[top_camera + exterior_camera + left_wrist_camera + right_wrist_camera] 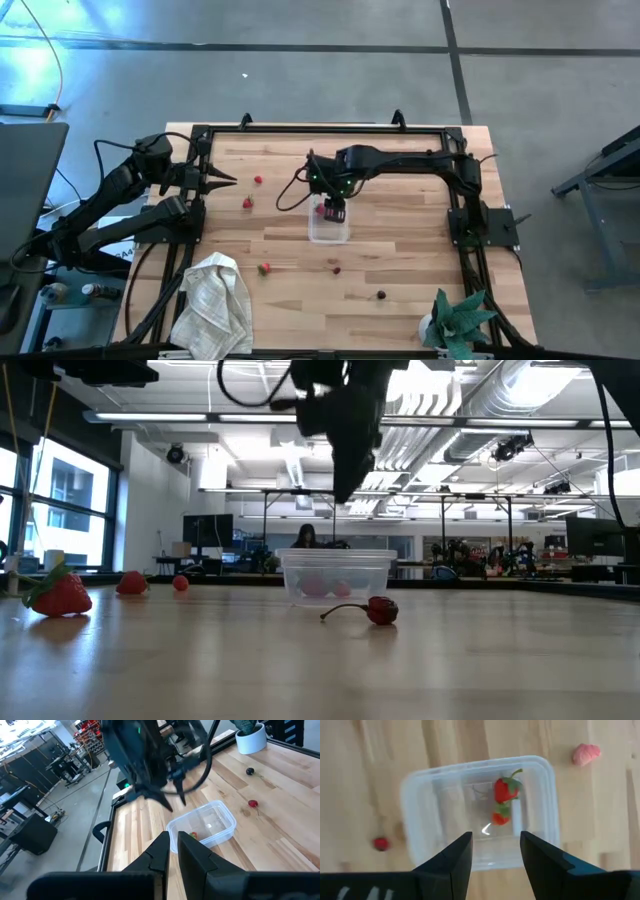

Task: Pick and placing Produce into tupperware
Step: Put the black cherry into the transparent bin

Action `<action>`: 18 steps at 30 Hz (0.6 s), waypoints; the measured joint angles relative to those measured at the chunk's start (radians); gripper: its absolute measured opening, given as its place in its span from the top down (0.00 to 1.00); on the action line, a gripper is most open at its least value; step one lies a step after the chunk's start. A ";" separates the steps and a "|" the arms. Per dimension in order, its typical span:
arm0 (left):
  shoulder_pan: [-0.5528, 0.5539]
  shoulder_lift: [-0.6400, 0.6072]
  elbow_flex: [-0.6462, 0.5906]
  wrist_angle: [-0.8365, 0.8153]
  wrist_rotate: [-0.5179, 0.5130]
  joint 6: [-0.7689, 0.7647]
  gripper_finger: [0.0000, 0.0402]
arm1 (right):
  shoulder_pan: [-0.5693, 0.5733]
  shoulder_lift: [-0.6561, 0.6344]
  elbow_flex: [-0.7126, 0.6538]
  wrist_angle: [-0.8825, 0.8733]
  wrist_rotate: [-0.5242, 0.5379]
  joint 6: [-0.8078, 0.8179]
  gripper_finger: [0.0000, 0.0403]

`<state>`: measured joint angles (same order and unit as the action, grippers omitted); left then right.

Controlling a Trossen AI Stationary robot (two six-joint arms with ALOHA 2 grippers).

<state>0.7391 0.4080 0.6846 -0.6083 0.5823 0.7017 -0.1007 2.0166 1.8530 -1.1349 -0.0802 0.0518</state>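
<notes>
A pale wooden worktop [400, 290] with a black frame around it stands on a grey floor; the low view looks past it into a large hall with desks, screens and ceiling ducts.

The right hand [334, 211] hangs directly over the clear container [329, 229] near the middle of the worktop. Its two dark fingers [452, 860] stand apart with nothing between them, pointing down at the container [480, 815]. Inside lie two strawberries [506, 790], one just beside the other, touching or nearly so.

The left hand [228, 180] waits near the left edge of the worktop, well apart from the container, its fingers [157, 852] drawn close together and holding nothing.

Loose produce lies around the container. Two red pieces [258, 180] sit to its left, towards the left hand, the second [248, 202] a little nearer the front. A strawberry [264, 268] lies near the white cloth [215, 300] at the front left corner. A small dark-red cherry [335, 267] sits in front of the container, and a darker piece [381, 294] lies farther towards the teal plant [458, 318] at the front right corner. In the low view the cherry [380, 610] with its stem rests just before the container [335, 575].
</notes>
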 joint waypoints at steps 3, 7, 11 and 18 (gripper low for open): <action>0.000 0.000 0.000 0.000 0.000 0.000 0.93 | 0.038 0.000 0.063 -0.078 0.025 0.072 0.61; 0.000 0.000 0.000 0.000 0.000 0.000 0.93 | 0.110 0.000 0.128 -0.220 0.095 0.172 0.61; 0.000 0.000 0.000 0.000 0.000 0.000 0.93 | 0.193 -0.001 0.160 -0.341 0.139 0.281 0.61; 0.000 0.000 0.000 0.000 0.000 0.000 0.93 | 0.338 0.000 0.162 -0.421 0.161 0.426 0.61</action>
<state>0.7395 0.4083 0.6845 -0.6080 0.5823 0.7017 0.2370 2.0163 2.0148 -1.5555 0.0812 0.4779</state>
